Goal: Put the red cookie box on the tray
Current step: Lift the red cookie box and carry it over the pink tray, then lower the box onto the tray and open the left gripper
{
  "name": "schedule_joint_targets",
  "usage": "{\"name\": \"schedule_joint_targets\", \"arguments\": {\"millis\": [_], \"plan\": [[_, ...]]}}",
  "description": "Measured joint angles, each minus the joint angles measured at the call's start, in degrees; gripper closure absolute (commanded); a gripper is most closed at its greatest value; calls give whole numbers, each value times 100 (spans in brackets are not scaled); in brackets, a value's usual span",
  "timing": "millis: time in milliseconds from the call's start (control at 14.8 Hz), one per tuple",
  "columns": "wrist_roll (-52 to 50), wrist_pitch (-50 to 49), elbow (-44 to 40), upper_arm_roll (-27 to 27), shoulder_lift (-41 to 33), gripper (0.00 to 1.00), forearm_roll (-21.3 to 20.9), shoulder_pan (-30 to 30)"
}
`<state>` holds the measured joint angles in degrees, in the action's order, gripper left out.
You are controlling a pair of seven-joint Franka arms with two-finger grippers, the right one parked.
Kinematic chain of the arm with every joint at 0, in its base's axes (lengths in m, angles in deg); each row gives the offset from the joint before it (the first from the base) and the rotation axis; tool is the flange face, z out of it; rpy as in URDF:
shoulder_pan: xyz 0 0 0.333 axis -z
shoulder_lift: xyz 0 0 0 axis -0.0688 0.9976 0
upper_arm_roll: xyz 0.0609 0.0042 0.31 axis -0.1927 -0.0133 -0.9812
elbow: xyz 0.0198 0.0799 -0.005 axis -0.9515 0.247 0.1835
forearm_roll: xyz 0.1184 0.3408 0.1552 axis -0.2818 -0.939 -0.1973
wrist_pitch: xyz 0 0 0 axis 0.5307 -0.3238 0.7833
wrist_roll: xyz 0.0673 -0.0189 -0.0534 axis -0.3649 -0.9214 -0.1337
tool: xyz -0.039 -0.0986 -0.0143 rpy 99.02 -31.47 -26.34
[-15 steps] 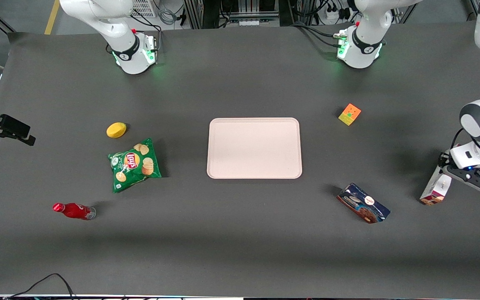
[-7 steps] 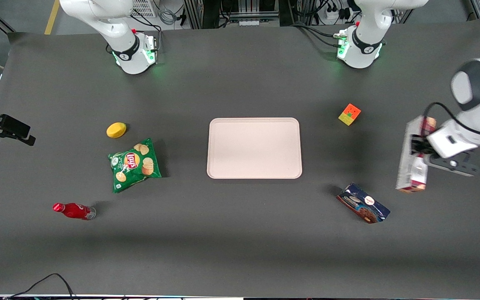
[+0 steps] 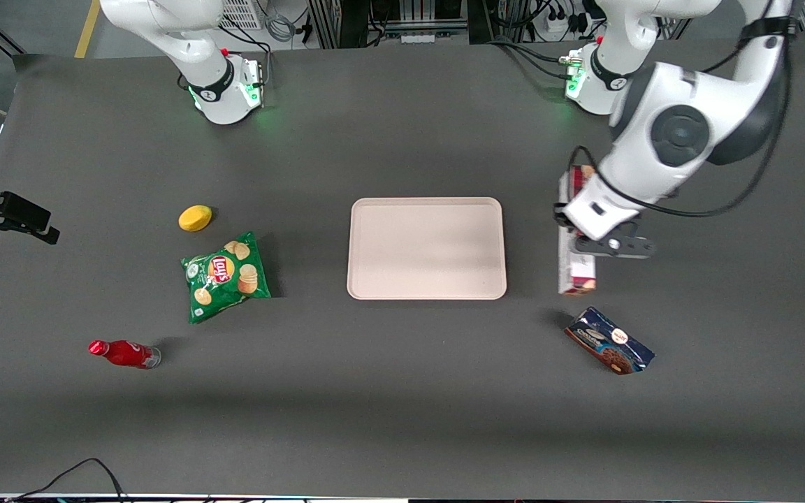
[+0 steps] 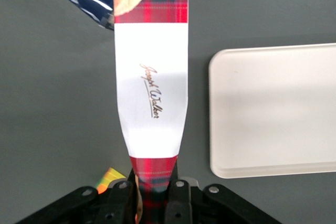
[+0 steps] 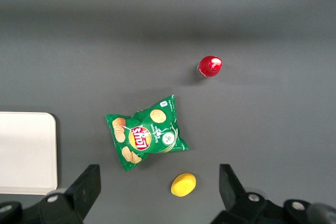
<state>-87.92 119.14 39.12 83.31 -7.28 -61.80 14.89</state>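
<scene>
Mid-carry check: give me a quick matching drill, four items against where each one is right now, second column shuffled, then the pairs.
Items:
1. red cookie box
2. tray
3. blue cookie package
4. chip bag

Places:
A. lying on the table, nearer the front camera than the held box
B. held in the left gripper, off the table, beside the tray
C. toward the parked arm's end, beside the yellow lemon
D. flat at the table's centre, nothing on it

Pairs: 1-B, 2-D, 3-A, 4-C
</scene>
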Motion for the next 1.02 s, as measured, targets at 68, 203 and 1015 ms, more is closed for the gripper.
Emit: {"name": "schedule_joint_targets", "arguments": {"millis": [68, 203, 1015], "plan": [[-210, 20, 20, 121, 6, 100, -1, 19], [-517, 129, 62, 204, 52, 100, -2, 29], [-4218, 2312, 786, 684, 1270, 100, -2037, 1120]]}}
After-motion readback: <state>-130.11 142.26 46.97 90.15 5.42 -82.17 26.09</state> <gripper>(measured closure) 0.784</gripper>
